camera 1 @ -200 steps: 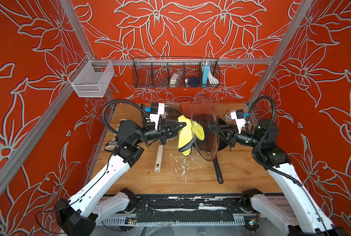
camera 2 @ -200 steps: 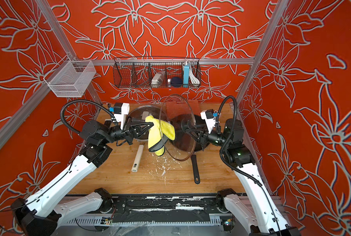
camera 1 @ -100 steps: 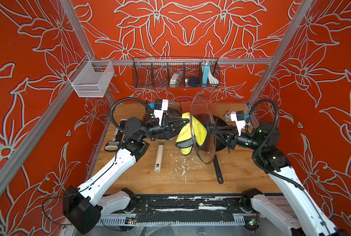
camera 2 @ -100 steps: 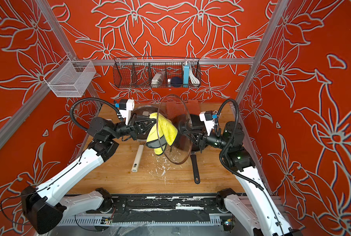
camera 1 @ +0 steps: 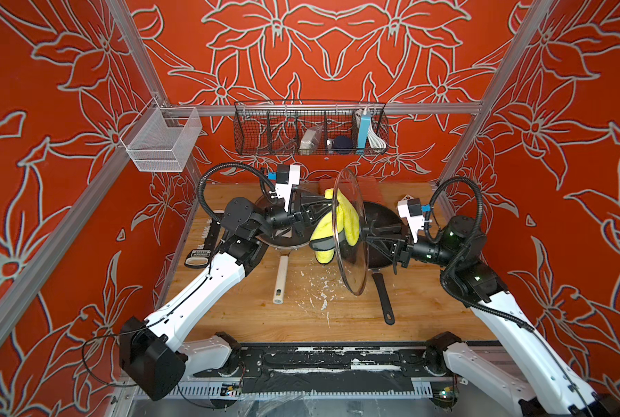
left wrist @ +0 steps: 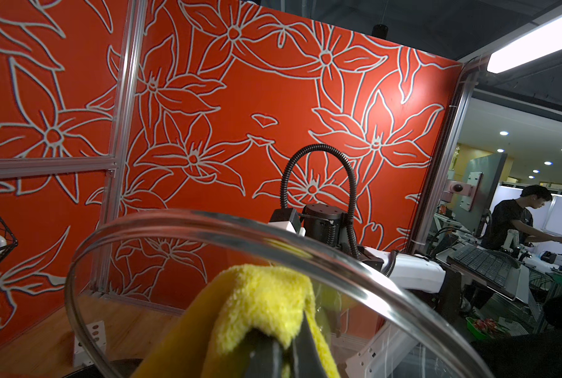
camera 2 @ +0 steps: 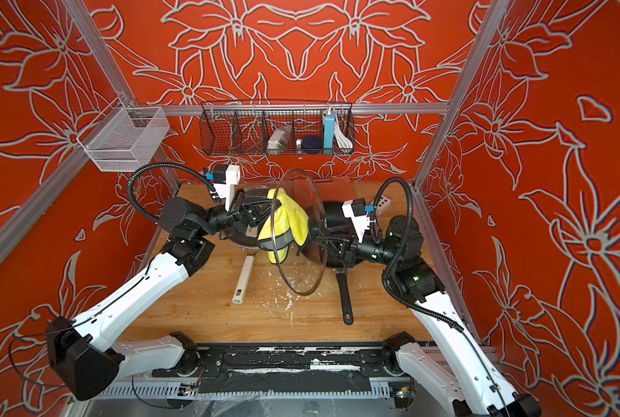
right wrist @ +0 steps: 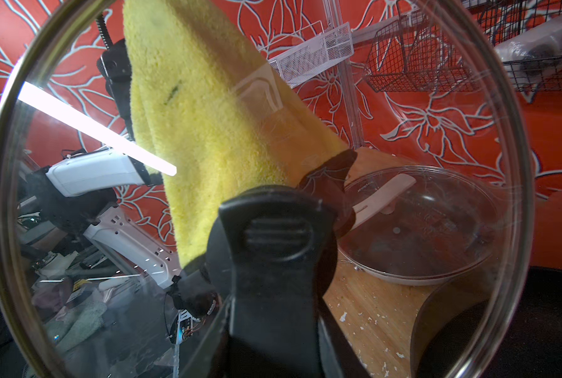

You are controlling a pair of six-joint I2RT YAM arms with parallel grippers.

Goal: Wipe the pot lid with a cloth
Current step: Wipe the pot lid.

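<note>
— Both arms have closed in over the last second. The left arm swung up and inward, and the right arm carried the lid (camera 1: 352, 267) a little toward it. So the cloth (camera 1: 337, 224), which hung just beside the glass, now lies against it.

— Where is the cloth exactly?

— In the air over the middle of the wooden table (camera 1: 427, 307), between the two claws. It is on the face of the lid away from the knob (right wrist: 273, 245). In both top views, part of it shows through the glass.

— How does it look?

— Fluffy and bright yellow, with a thin dark edging. It is folded over the claw tips and bunched. One end stands near the lid's upper rim and the other droops below the claw. In the right wrist view it spreads as a broad yellow wedge flattened on the glass, with one small dark fleck.

— And the left claw (camera 1: 321, 211)?

— Pinched tight on a fold of the cloth. The left wrist view shows its black fingers (left wrist: 266, 356) buried in the pile.

— The right claw (camera 1: 368, 234)?

— Closed partway, gripping the black knob at the lid's centre. It holds the clear lid on edge, nearly upright and off the table.

— What lies below?

— A black pan (camera 1: 383, 299) sits under and behind the lid, its long handle pointing toward the robot. A second pan (camera 1: 279, 281), with a pale handle and its own glass lid, sits under the left arm. White flecks are scattered on the wood between them.
</note>
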